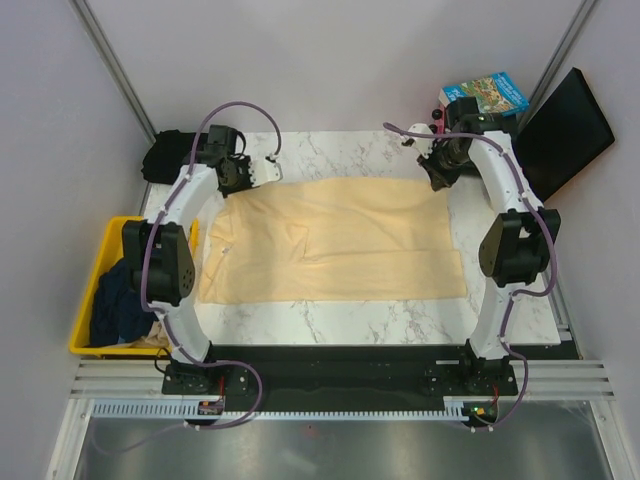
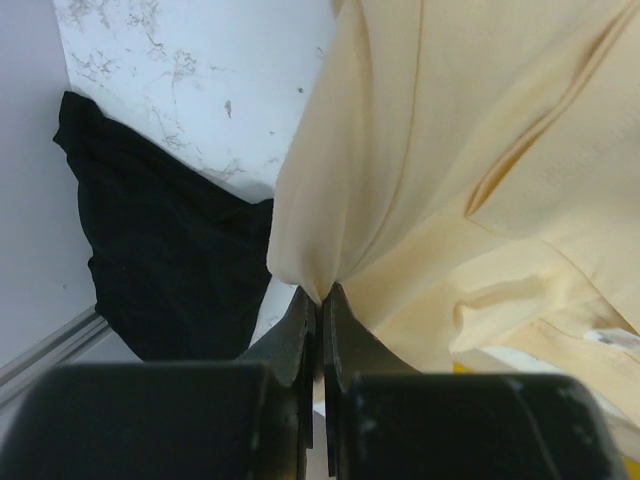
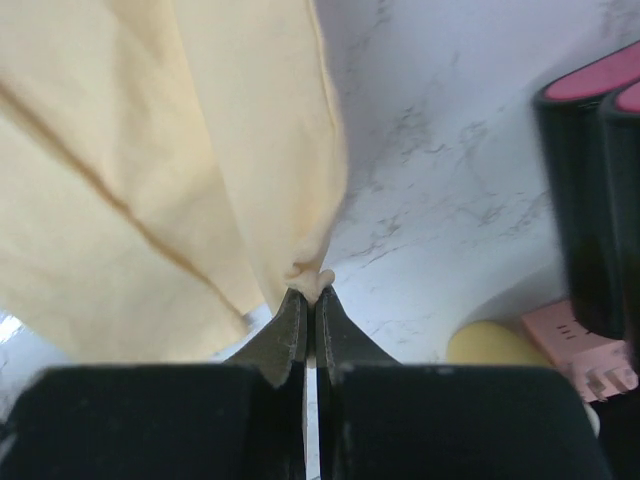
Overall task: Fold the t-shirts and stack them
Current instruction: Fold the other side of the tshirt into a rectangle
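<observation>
My left arm point(image 1: 190, 195) and right arm point(image 1: 512, 180) are white curved shells with bulky black joint housings, each trailed by a purple-grey cable point(image 1: 240, 104) looping off the wrist. My black bases point(image 1: 200, 380) sit at the tabletop's near edge, and my fingers point(image 2: 298, 335) are black wedges tapering to thin tips.

**Right gripper point(image 3: 310, 300) pinched on cream shirt**

Its jaws were closed tight on a bunched edge of the pale cream-yellow t-shirt point(image 3: 150, 150), which fell in folds over the marble table point(image 3: 450, 150). Close by stood dark cylinders point(image 3: 590, 220) with pink-red tops.
</observation>
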Robot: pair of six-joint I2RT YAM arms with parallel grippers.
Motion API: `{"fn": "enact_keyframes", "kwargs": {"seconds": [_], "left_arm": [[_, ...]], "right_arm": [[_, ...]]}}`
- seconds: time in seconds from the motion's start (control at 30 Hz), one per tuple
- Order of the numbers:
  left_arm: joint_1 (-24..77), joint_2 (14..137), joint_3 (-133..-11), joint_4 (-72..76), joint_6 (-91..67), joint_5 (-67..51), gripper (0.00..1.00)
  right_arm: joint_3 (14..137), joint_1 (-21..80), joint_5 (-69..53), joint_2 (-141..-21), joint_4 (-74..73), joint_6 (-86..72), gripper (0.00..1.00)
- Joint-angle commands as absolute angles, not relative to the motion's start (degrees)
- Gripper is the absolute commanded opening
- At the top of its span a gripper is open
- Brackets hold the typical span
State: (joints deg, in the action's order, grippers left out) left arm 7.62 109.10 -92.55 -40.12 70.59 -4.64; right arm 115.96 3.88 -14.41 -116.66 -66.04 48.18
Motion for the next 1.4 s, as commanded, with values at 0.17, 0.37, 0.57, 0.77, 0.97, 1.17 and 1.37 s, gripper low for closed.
{"fn": "enact_keyframes", "kwargs": {"seconds": [0.17, 0.37, 0.57, 0.77, 0.97, 1.17, 1.37], "left_arm": [[7.4, 95.3, -78.7, -42.5, 81.5, -7.3, 0.02], [6.4, 93.1, -75.6, -43.9, 83.1, -6.8, 0.02], [5.1, 93.1, -75.5, -44.6, 84.2, -6.0, 0.02], [4.9, 92.7, -74.0, -45.5, 86.3, -5.5, 0.02], [4.7, 92.2, -74.0, -49.1, 87.8, -6.9, 0.02], [3.1, 91.9, -76.0, -56.6, 91.5, -10.2, 0.02], [2.4, 92.9, -78.4, -64.0, 94.2, -11.0, 0.02]], "right_arm": [[109.4, 5.4, -16.4, -110.1, -83.6, 61.2, 0.0], [104.2, 4.6, -9.1, -106.6, -83.5, 65.6, 0.0], [103.5, 3.3, -7.0, -104.9, -83.0, 66.6, 0.0], [100.4, 2.7, -6.3, -104.4, -80.8, 67.1, 0.0], [97.7, 3.1, -5.7, -104.7, -79.5, 67.9, 0.0], [94.5, 3.6, -3.9, -104.6, -79.4, 69.9, 0.0], [92.2, 4.0, -3.3, -104.5, -79.5, 70.8, 0.0]]}}
